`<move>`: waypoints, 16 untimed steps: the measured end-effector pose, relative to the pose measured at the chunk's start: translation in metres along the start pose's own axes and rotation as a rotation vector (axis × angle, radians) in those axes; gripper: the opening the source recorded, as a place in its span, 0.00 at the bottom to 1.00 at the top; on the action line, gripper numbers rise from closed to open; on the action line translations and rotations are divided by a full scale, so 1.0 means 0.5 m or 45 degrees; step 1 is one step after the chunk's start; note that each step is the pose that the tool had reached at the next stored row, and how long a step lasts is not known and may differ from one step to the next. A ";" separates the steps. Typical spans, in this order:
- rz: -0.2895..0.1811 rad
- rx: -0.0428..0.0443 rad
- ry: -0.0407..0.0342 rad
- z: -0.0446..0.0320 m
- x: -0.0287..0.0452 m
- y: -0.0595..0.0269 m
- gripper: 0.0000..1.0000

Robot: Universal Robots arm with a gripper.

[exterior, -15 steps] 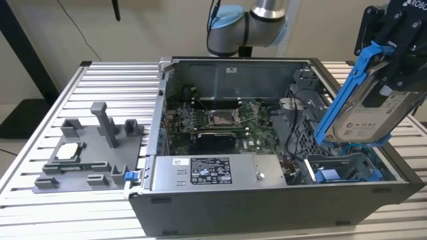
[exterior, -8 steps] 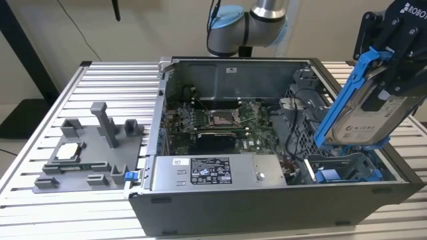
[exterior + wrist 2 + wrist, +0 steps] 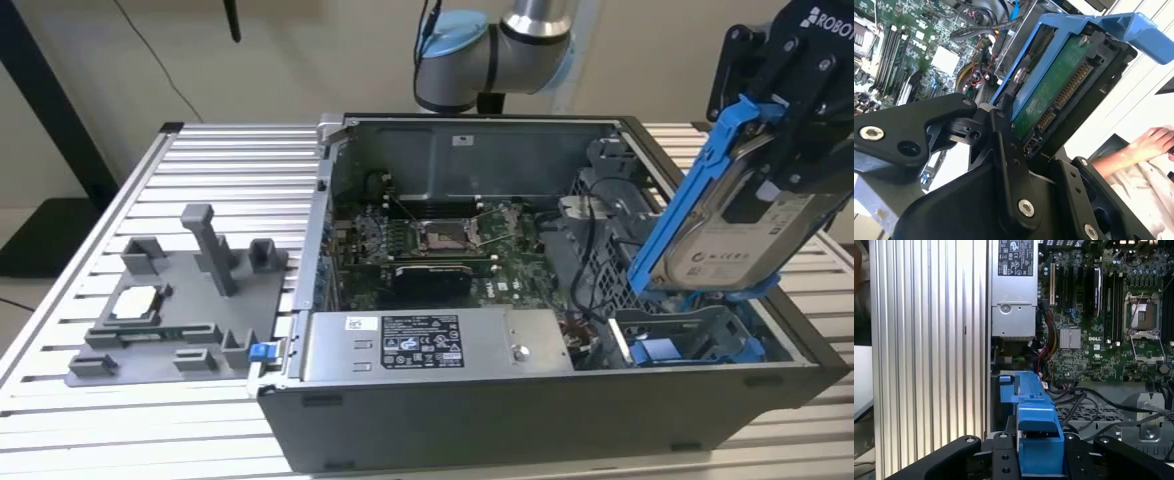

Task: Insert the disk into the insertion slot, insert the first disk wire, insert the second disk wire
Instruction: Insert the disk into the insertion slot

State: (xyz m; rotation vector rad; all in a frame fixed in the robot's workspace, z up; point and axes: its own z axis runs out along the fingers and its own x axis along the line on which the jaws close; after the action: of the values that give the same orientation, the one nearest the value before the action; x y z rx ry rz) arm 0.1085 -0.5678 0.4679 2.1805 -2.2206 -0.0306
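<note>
Farthest from the gripper (image 3: 787, 150), a grey fixture (image 3: 174, 290) sits on the slatted surface (image 3: 80, 410), well out of the arm's way. Nearer to it, the open case (image 3: 534, 420) lies on its side, so the board (image 3: 427, 235) and power supply (image 3: 427, 345) face up and the bays can be reached from above. The gripper is clenched on the disk (image 3: 727, 235), grasping it near its upper end. In the second wrist view a black finger (image 3: 1099, 75) runs alongside the disk's green underside. The disk hangs steeply tilted with its lower end down, which I judge suits sliding it endwise into the slot (image 3: 714, 328) directly beneath the gripper. It is not yet seated: its lower end is at the slot's mouth, and I cannot tell whether it touches. A second carrier (image 3: 657, 350) lies low in the bay, just beside that end.
</note>
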 end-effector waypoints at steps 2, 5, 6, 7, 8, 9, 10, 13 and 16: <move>0.000 0.000 0.0000 0.002 0.000 0.000 0.00; 0.000 0.000 0.0001 0.005 0.000 0.000 0.00; 0.000 0.000 0.0001 0.007 0.000 -0.001 0.00; 0.000 0.000 -0.0001 0.009 0.000 -0.001 0.00; 0.000 0.000 0.0000 0.013 0.000 -0.002 0.00; 0.000 0.000 0.0000 0.016 0.000 -0.002 0.00; 0.000 0.001 -0.0006 0.022 0.000 -0.003 0.00; 0.000 0.004 -0.0013 0.034 0.000 -0.003 0.00; 0.000 0.006 -0.0015 0.045 0.000 -0.004 0.00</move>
State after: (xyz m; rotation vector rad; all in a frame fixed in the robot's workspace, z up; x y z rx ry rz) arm 0.1098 -0.5678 0.4454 2.1834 -2.2239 -0.0264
